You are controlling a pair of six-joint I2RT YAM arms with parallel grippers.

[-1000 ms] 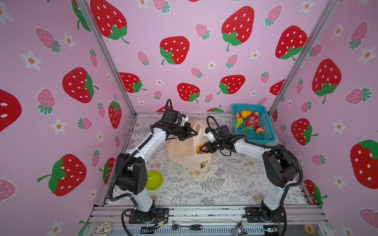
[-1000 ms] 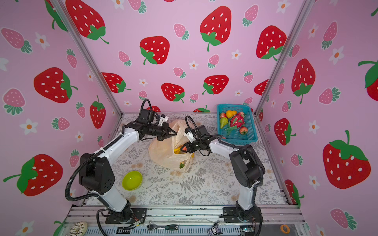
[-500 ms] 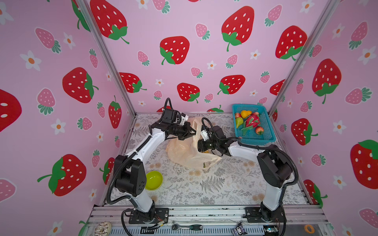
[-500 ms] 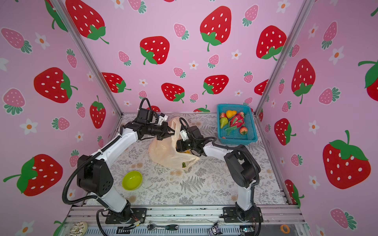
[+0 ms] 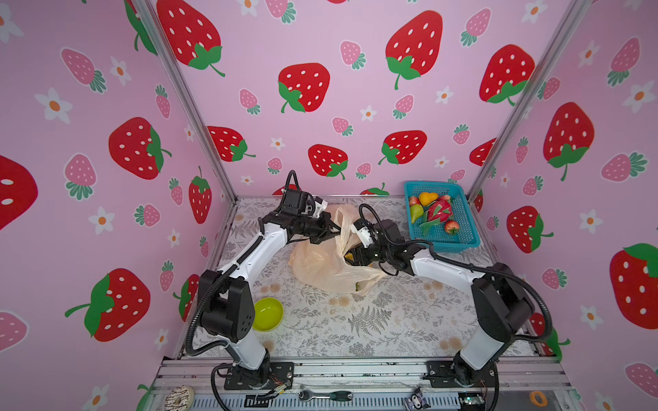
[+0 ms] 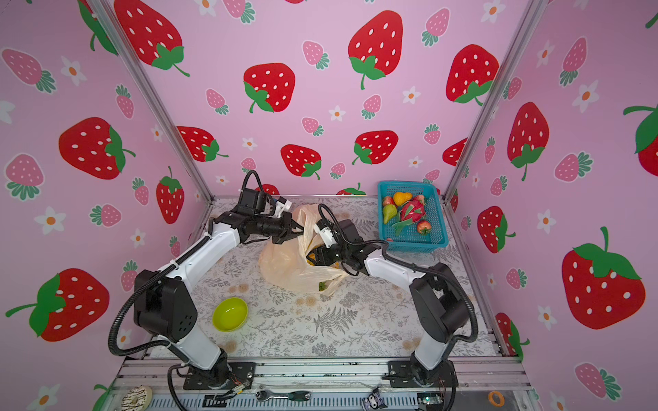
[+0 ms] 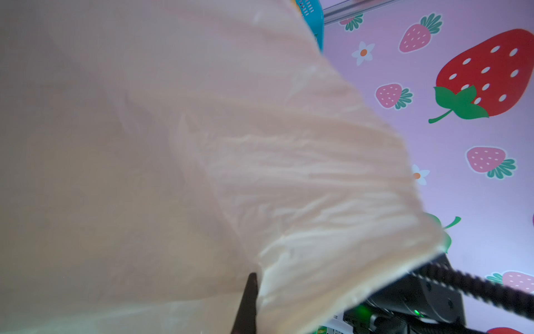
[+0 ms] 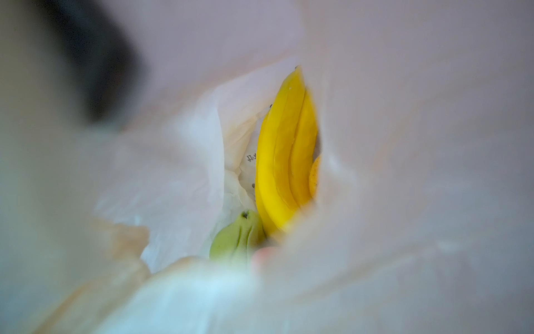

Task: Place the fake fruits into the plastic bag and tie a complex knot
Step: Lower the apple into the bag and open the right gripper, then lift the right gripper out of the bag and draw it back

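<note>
In both top views my left pincer (image 5: 333, 232) is clenched on the plastic bag (image 5: 320, 265) rim, holding the mouth up; my right pincer (image 5: 351, 257), forearm low and reaching across, is buried in that mouth. More fake fruits (image 5: 436, 211) wait in the basket (image 5: 463, 231) behind my right wrist. Left wrist: mostly bag film. Right wrist: a banana (image 8: 284, 156) lies lengthwise straight ahead, deeper inside; whether these jaws are spread I cannot tell

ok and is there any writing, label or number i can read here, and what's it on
Nothing reads clearly enough to quote.
On the plastic bag: a few dark printed characters on its inside, beside the banana, in the right wrist view; partly hidden and too blurred to read.
On the basket and the bowl: no text visible.
</note>
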